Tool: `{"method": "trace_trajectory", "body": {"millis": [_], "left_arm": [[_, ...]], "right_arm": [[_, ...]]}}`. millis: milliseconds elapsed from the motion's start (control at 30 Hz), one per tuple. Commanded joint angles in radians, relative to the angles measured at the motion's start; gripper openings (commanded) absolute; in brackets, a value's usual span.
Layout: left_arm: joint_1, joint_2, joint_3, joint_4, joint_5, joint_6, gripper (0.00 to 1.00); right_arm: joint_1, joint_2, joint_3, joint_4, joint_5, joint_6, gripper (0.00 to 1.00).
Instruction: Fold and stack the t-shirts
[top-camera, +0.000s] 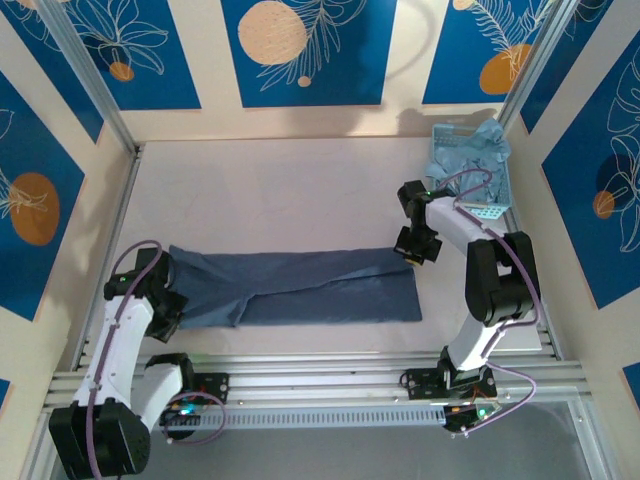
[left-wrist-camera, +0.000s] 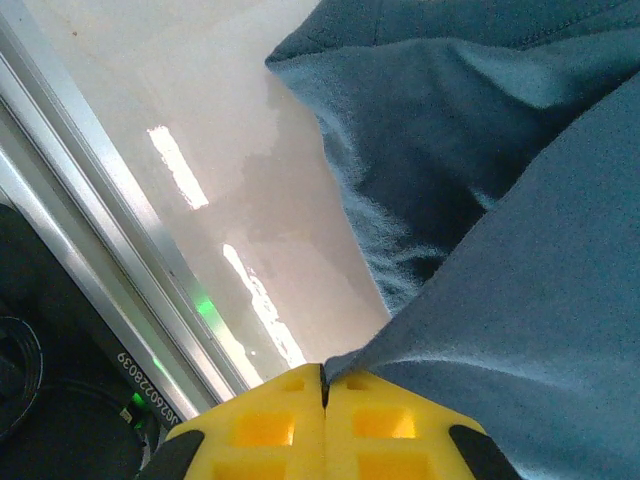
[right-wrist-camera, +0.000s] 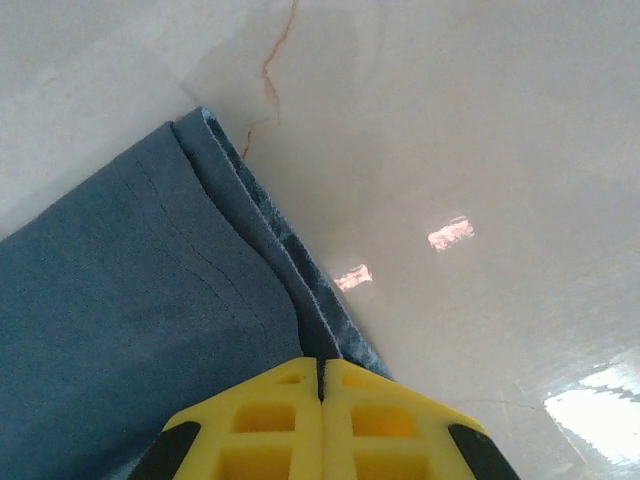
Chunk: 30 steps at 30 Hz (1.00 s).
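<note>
A dark slate-blue t-shirt (top-camera: 300, 290) lies folded into a long band across the table. My left gripper (top-camera: 168, 283) is shut on its left end; in the left wrist view the yellow jaws (left-wrist-camera: 324, 378) pinch a fold of the cloth (left-wrist-camera: 520, 300). At the band's far right corner my right gripper (top-camera: 412, 252) is shut on the shirt's doubled edge (right-wrist-camera: 250, 210), with the closed yellow gripper (right-wrist-camera: 322, 366) clamping it. Paler blue-grey shirts (top-camera: 478, 148) are heaped in the basket at the back right.
A light blue perforated basket (top-camera: 490, 205) stands in the back right corner behind the right arm. Aluminium rails (top-camera: 330, 365) run along the near edge, and one frame rail (left-wrist-camera: 110, 260) lies close beside the left gripper. Pale tabletop (top-camera: 280, 190) stretches behind the shirt.
</note>
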Motion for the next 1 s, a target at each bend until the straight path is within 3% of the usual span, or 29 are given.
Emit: {"method": "trace_trajectory", "body": {"millis": [0,267,300,467,533,600,967], "left_arm": [[0.012,-0.021,-0.001,-0.046,-0.026,-0.007,0.00],[0.012,-0.052,0.022,-0.078,-0.010,-0.015,0.00],[0.013,-0.058,0.038,-0.080,-0.010,-0.010,0.02],[0.012,-0.062,0.206,-0.087,-0.048,0.032,0.36],[0.013,-0.049,0.275,-0.066,-0.084,0.055,0.48],[0.015,-0.018,0.316,-0.004,-0.102,0.092,0.53],[0.158,0.490,0.362,0.408,0.226,0.256,0.53]], "right_arm": [[0.011,-0.044,-0.017,-0.033,0.030,0.023,0.00],[0.023,-0.051,-0.082,-0.018,-0.002,0.047,0.00],[0.021,-0.055,-0.087,-0.017,0.003,0.049,0.04],[-0.007,-0.097,-0.044,-0.040,0.039,0.047,0.36],[-0.009,-0.111,-0.015,-0.045,0.050,0.047,0.38],[-0.006,-0.122,0.006,-0.031,0.044,0.045,0.38],[0.003,0.010,0.036,0.184,-0.283,-0.071,0.34]]}}
